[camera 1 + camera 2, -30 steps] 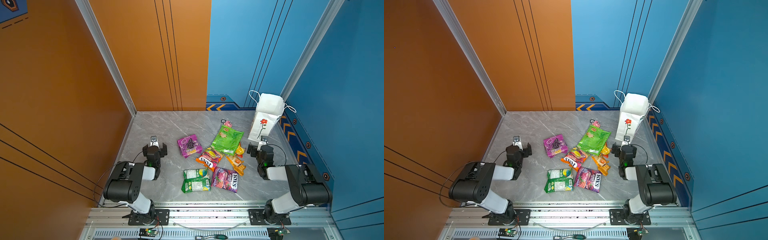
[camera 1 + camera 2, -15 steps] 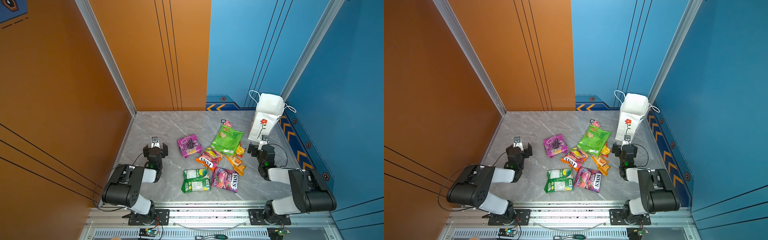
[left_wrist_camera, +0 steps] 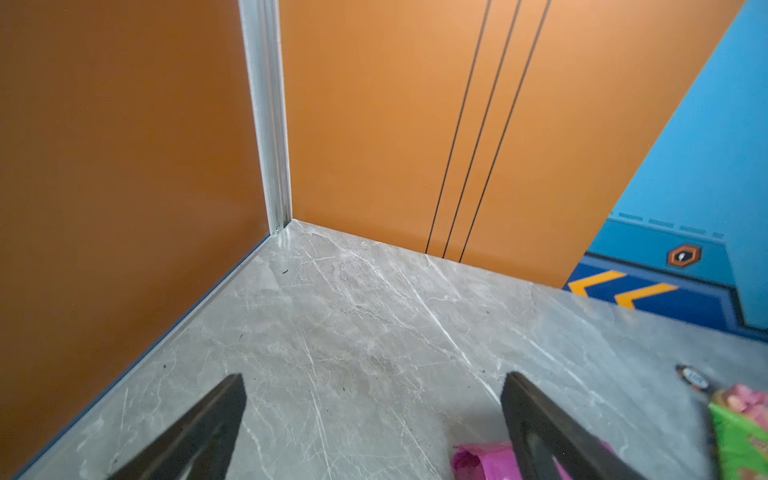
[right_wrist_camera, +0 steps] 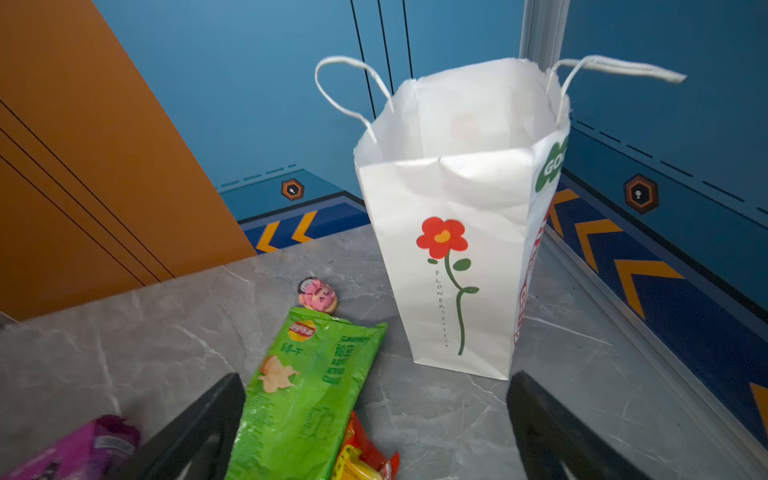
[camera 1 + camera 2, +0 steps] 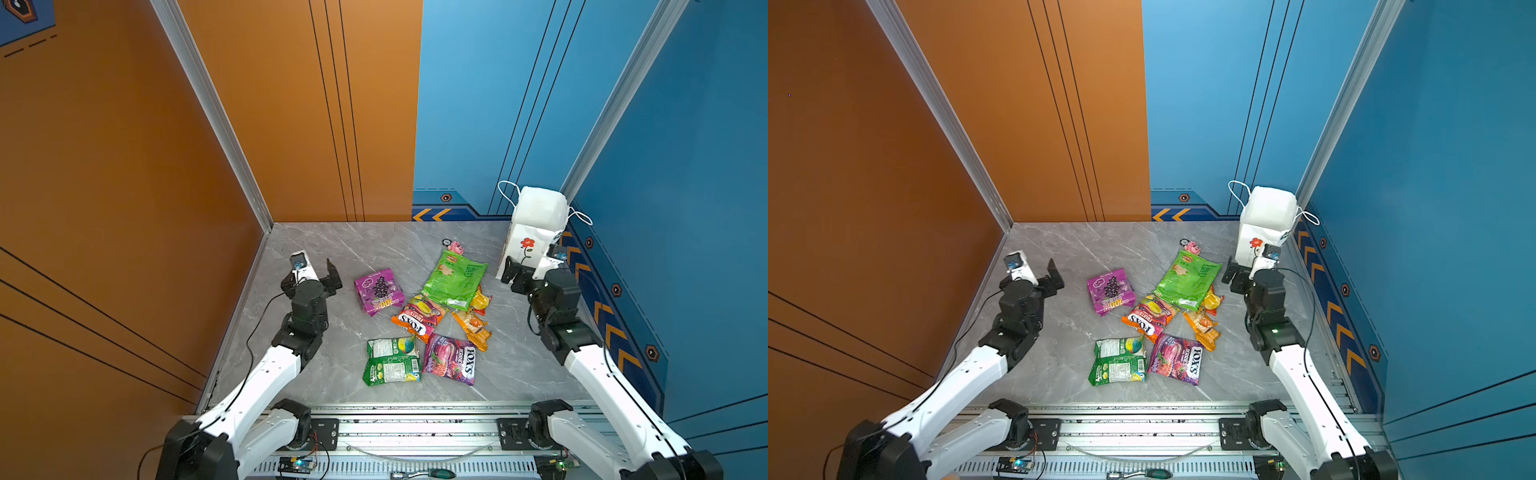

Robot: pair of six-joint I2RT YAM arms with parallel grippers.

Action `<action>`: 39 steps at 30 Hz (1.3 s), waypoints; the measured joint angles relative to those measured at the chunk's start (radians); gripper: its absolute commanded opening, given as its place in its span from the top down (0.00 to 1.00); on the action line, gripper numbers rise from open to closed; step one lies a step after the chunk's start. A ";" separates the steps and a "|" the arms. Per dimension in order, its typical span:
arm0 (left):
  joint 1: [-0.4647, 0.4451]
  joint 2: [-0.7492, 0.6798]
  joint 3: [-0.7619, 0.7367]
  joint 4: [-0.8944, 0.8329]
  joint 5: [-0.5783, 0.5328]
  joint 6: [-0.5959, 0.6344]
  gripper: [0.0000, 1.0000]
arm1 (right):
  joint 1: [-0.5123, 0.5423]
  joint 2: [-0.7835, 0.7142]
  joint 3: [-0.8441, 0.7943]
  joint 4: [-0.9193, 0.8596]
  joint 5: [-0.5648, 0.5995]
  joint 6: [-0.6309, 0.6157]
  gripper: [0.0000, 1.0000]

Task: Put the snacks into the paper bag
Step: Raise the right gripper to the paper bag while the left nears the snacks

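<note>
Several snacks lie loose on the grey marble table in both top views: a purple packet (image 5: 378, 291), a large green chips packet (image 5: 453, 279), an orange FOX'S packet (image 5: 417, 318), a purple FOX'S packet (image 5: 451, 359), a green packet (image 5: 392, 360) and small orange packets (image 5: 471, 326). The paper bag (image 5: 534, 226) (image 4: 453, 249) stands upright and open-mouthed in the far right corner. My left gripper (image 5: 312, 276) (image 3: 374, 415) is open and empty, left of the purple packet (image 3: 486, 461). My right gripper (image 5: 528, 270) (image 4: 374, 415) is open and empty, just before the bag, beside the green chips packet (image 4: 307, 390).
A small pink toy figure (image 5: 456, 247) and a dark round disc (image 5: 446, 242) lie beyond the green packet. Orange walls (image 5: 124, 166) bound the left and back, blue walls (image 5: 685, 166) the right. A metal rail (image 5: 407, 424) runs along the front edge.
Both arms have unfolded from their bases and risen, carrying the grippers well up above the table. Both grippers stay open. The snacks and the bag have not moved.
</note>
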 measured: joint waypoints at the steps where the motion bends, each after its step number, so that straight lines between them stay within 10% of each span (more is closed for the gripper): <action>1: 0.007 -0.040 -0.006 -0.029 0.002 -0.043 0.02 | -0.040 -0.020 0.023 -0.035 -0.051 0.041 0.00; 7: 0.008 -0.111 -0.055 -0.105 0.146 -0.151 0.02 | -0.157 -0.057 0.134 -0.293 -0.198 0.170 0.00; 15: -0.193 -0.047 0.013 -0.237 0.263 -0.160 0.02 | -0.166 0.173 0.585 -0.608 -0.078 0.137 0.00; 28: -0.438 -0.138 -0.069 -0.258 0.037 0.070 0.02 | -0.337 0.688 1.098 -0.867 0.016 0.104 0.03; 39: -0.455 -0.117 -0.119 -0.198 -0.040 0.165 0.02 | -0.372 0.918 1.326 -0.978 -0.056 0.096 0.16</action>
